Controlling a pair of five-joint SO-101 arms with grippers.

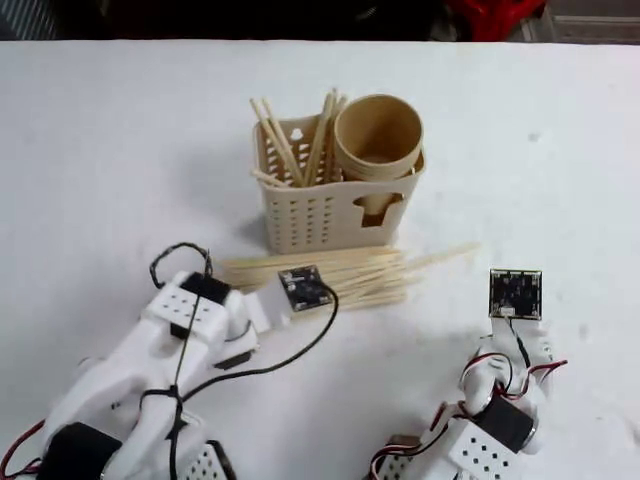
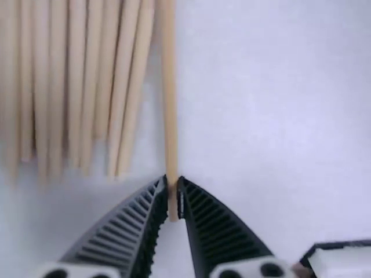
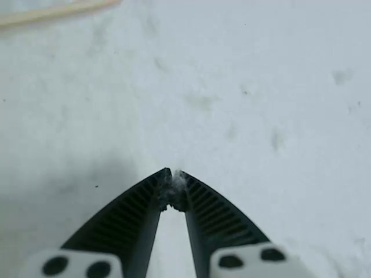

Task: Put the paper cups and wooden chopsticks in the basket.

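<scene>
A cream basket (image 1: 330, 205) stands mid-table with stacked paper cups (image 1: 378, 135) in its right half and several wooden chopsticks (image 1: 292, 145) leaning in its left half. More chopsticks (image 1: 370, 270) lie in a pile on the table in front of the basket. My left gripper (image 2: 173, 186) is at the near end of that pile, shut on one chopstick (image 2: 168, 87) that lies beside the other chopsticks (image 2: 75, 87). My right gripper (image 3: 172, 178) hovers over bare table to the right of the pile, shut with nothing in it; a chopstick tip (image 3: 52, 14) lies beyond it.
The left arm (image 1: 180, 330) and the right arm (image 1: 510, 390) come in from the near edge. White table (image 1: 120, 150) lies open on both sides of the basket. A dark strip and red object (image 1: 495, 15) run along the far edge.
</scene>
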